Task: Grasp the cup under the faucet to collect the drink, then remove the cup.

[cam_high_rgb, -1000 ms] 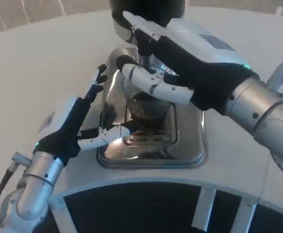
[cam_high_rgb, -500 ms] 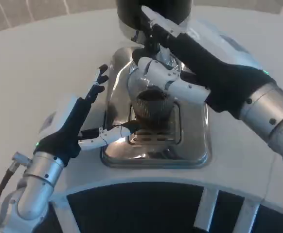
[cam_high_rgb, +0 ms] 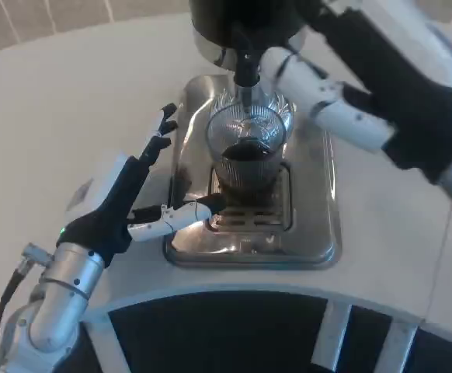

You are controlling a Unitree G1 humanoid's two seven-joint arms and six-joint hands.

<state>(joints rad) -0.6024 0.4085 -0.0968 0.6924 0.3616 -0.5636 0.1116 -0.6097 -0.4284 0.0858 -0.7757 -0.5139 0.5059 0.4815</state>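
Note:
A clear ribbed glass cup (cam_high_rgb: 247,155) stands on the grate of a shiny metal drip tray (cam_high_rgb: 320,233), right under the black faucet (cam_high_rgb: 245,74). Dark drink fills its lower part. My left hand (cam_high_rgb: 122,199) lies open at the tray's left edge, fingers spread up and forward. Its thumb reaches in toward the cup's base, and I cannot tell if it touches. My right hand (cam_high_rgb: 385,85) is raised at the upper right, apart from the cup, one white finger stretched toward the faucet. It holds nothing.
The dark dispenser body (cam_high_rgb: 241,19) rises behind the cup at the top edge. White table (cam_high_rgb: 63,101) spreads to the left and right of the tray. A black panel (cam_high_rgb: 210,334) with white struts runs along the near edge.
My right hand, which was curled over the cup, has lifted away up and to the right, so the cup is uncovered. The left hand has kept its place.

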